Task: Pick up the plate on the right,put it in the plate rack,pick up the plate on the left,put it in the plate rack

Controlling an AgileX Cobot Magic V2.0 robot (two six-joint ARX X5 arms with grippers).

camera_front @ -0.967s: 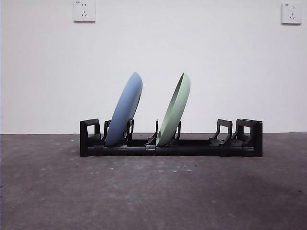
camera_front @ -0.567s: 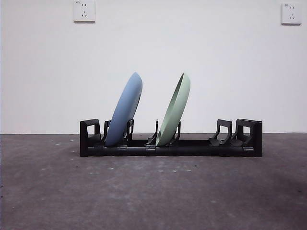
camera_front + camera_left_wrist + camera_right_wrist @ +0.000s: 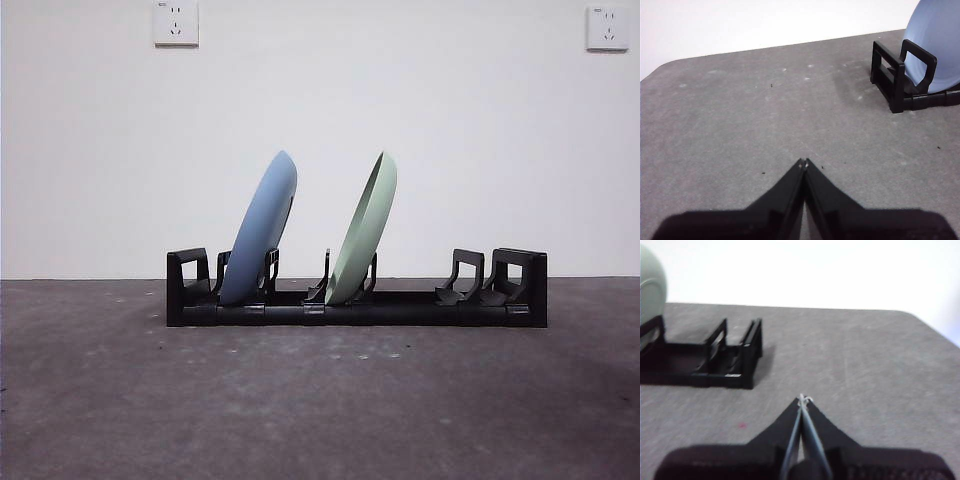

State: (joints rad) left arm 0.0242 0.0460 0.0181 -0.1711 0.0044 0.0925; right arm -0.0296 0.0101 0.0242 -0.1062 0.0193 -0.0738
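The black plate rack (image 3: 356, 300) stands across the middle of the grey table. A blue plate (image 3: 261, 228) leans in its left slots and a pale green plate (image 3: 364, 228) leans in the slots near its middle. My left gripper (image 3: 803, 162) is shut and empty, over bare table away from the rack's left end (image 3: 888, 76), where the blue plate (image 3: 937, 47) shows. My right gripper (image 3: 803, 399) is shut and empty too, off the rack's right end (image 3: 746, 360), with the green plate's edge (image 3: 651, 282) at the frame's side. Neither arm shows in the front view.
A white wall with two sockets (image 3: 176, 22) (image 3: 607, 27) runs behind the table. The rack's right-hand slots (image 3: 470, 278) hold nothing. The table's rounded corners (image 3: 660, 67) (image 3: 920, 320) lie beyond each gripper.
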